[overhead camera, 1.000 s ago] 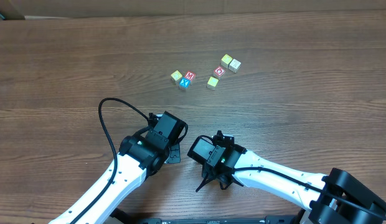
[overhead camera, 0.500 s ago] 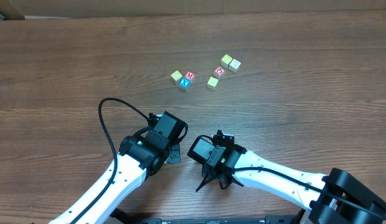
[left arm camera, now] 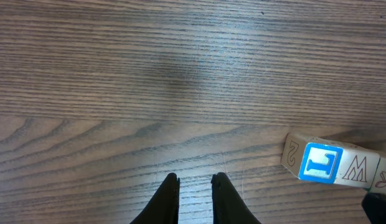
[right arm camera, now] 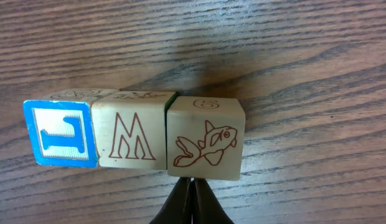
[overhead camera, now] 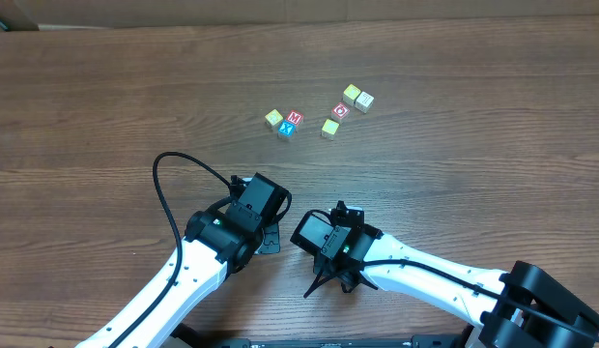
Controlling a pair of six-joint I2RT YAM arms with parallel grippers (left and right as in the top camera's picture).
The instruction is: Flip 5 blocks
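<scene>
Mostly wood, grained tbl, square-edged printed blocks

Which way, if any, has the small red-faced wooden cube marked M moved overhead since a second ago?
No. The red-faced wooden cube keeps its place against the grain of the brown wooden table, beside the blue-faced cube.

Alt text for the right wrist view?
Three wooden blocks in a close row on the wood-grain table: a blue-faced letter block, a cream M block, a cream fish block. The right gripper, jaws shut, points toward the fish block.
</scene>
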